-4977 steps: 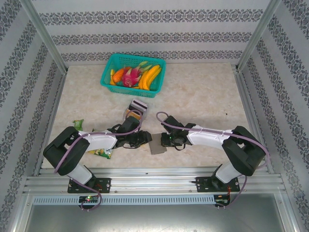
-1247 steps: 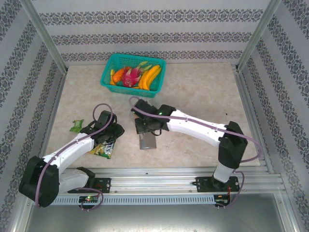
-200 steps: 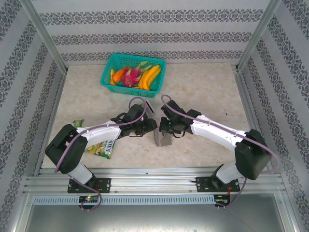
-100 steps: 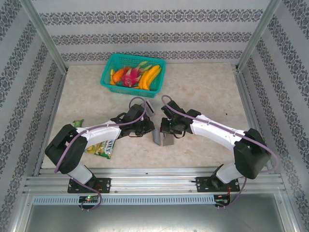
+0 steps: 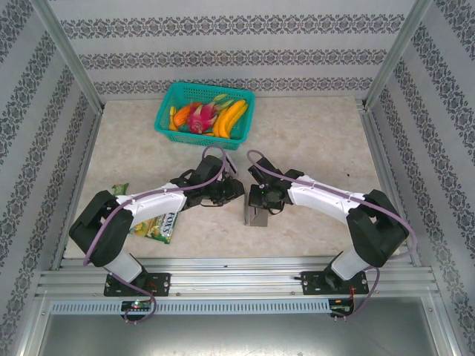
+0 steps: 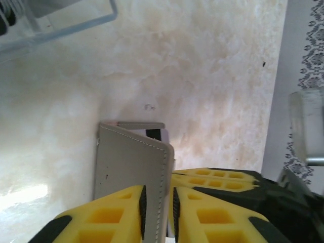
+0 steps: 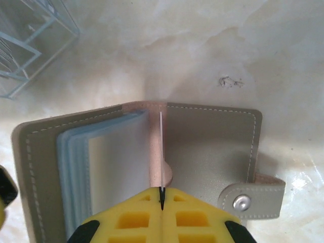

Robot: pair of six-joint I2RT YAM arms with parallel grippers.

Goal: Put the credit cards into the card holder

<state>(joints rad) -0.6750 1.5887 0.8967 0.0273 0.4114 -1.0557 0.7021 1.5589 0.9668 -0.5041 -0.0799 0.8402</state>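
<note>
Steady holder (image 7: pixel 207 147) with left hand (image 6: pixel 157 188) clamped on it; ease card (image 7: pixel 161 147), pinched by right hand (image 7: pixel 162 191), into sleeve (image 7: pixel 114 157).

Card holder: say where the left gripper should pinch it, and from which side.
Probably the stitched outer edge of the card holder's cover opposite the snap tab, from that outer side. It is a thin flap that fits between two fingers, and there the left gripper is clear of the card in the right gripper.
</note>
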